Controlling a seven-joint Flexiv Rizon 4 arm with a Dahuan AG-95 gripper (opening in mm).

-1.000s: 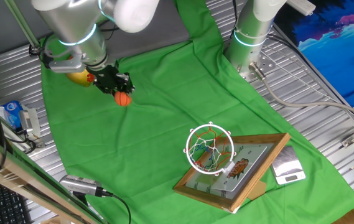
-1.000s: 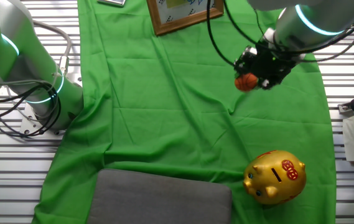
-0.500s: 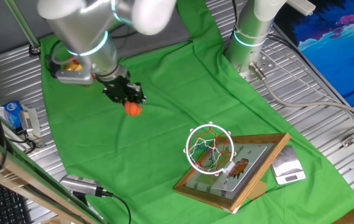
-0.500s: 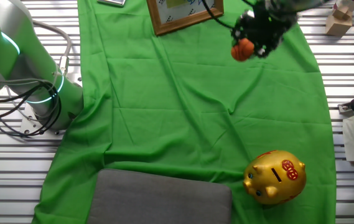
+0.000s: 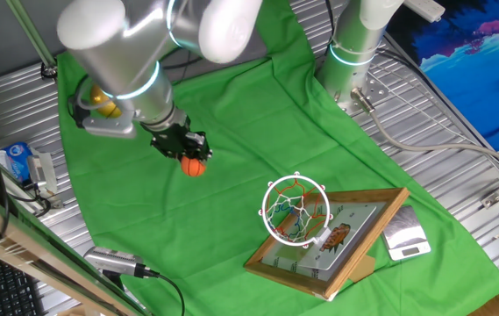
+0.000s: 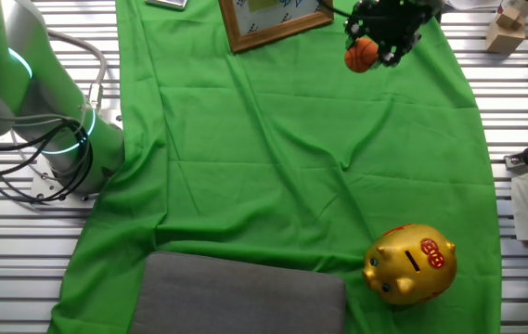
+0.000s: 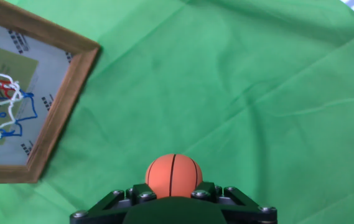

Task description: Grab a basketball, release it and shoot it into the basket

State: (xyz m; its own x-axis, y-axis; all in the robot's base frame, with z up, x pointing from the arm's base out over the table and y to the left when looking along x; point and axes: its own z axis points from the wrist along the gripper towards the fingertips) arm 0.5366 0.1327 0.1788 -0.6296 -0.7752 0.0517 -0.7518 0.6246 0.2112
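Basketball clamped in tool | aloft over cloth | basket apart

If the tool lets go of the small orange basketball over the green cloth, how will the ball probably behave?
The basketball is round and smooth, so it will likely roll. It looks small beside the tool, so probably light. The wrinkled green cloth may slow it.

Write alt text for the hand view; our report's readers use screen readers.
A small orange basketball sits gripped in the robot's black hand at the bottom centre, above a wrinkled green cloth. At the left edge, a wood-framed backboard lies on the cloth, with part of the basket's red, white and blue net showing.
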